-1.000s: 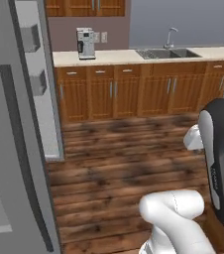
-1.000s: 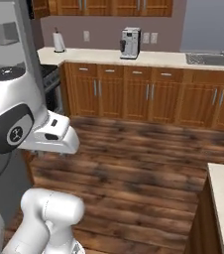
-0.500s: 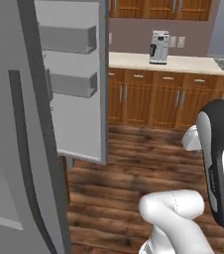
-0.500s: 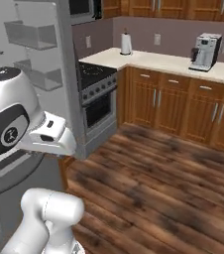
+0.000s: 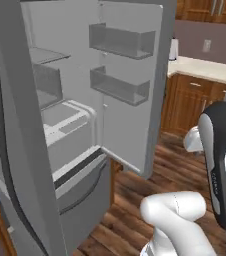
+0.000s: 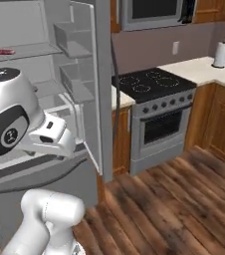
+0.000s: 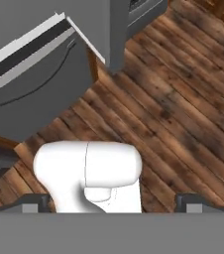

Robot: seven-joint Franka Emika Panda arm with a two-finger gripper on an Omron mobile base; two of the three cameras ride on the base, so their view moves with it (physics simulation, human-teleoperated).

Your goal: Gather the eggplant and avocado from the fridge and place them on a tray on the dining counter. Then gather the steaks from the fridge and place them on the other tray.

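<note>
**Pulled up at the open fridge, nothing picked yet**

I read this as the approach step of the first gather: the base now faces the fridge (image 5: 70,130), whose right door (image 5: 130,75) stands swung wide with bare door bins (image 5: 117,42). On an upper shelf inside the fridge I can make out a small red-brown flat thing (image 6: 5,51), possibly one of the steaks; it is too small to be sure. I cannot pick out the eggplant or the avocado on the shelves from here.

My pincer (image 7: 112,203) is spread wide and carries nothing; its tips (image 7: 34,203) point down at the wooden floor (image 7: 183,99) just in front of the fridge's bottom drawer (image 7: 34,99).

Next I need to raise the hand and swing it toward the shelves, clear of the open door's edge, and find the vegetables before committing to a reach.

Against a second ago, the whole picture has shifted: the base has turned from the sink worktop and coffee machine to the fridge, with the stove (image 6: 154,109) beside it.
</note>
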